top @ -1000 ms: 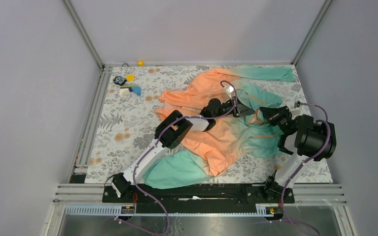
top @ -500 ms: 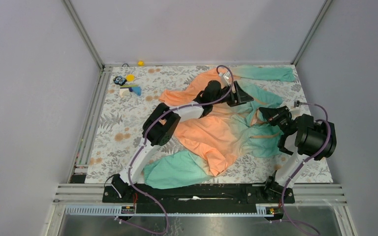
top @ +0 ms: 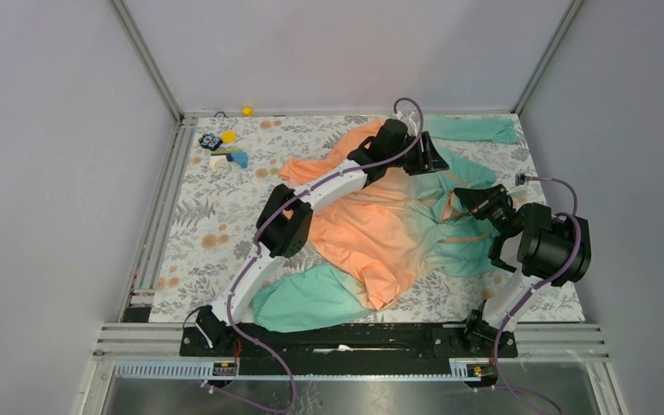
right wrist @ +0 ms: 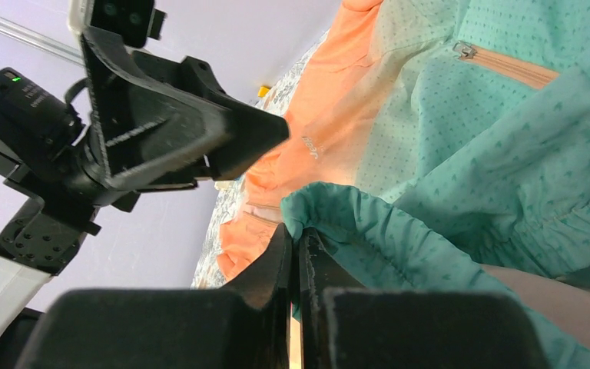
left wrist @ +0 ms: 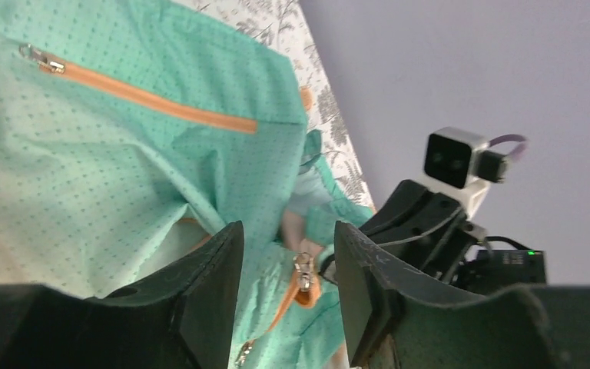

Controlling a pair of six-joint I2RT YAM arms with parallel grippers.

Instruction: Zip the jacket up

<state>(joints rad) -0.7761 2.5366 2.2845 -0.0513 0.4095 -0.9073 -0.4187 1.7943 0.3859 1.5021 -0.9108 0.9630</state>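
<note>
The jacket [top: 372,216] lies spread on the table, orange in the middle and mint-teal at the hem and sleeves. My left gripper [top: 432,162] is stretched out to the far right part of the jacket, open and empty. In the left wrist view [left wrist: 288,238] its jaws stand apart above teal cloth [left wrist: 123,154], with a metal zipper pull [left wrist: 303,270] on orange tape seen between them. My right gripper [top: 464,199] is shut on a fold of the teal hem [right wrist: 330,207], pinched at the fingertips [right wrist: 296,234]. A pocket zipper [left wrist: 146,100] shows on the teal cloth.
Small toys [top: 223,147] lie at the far left of the floral tablecloth [top: 216,225], and a yellow piece [top: 246,111] sits at the back rail. Grey walls close in all round. The right arm [left wrist: 430,223] is close in front of my left gripper.
My left arm has swung from the jacket's middle toward the far edge, stretching out over the upper teal part. The right gripper has kept its hold and place.
</note>
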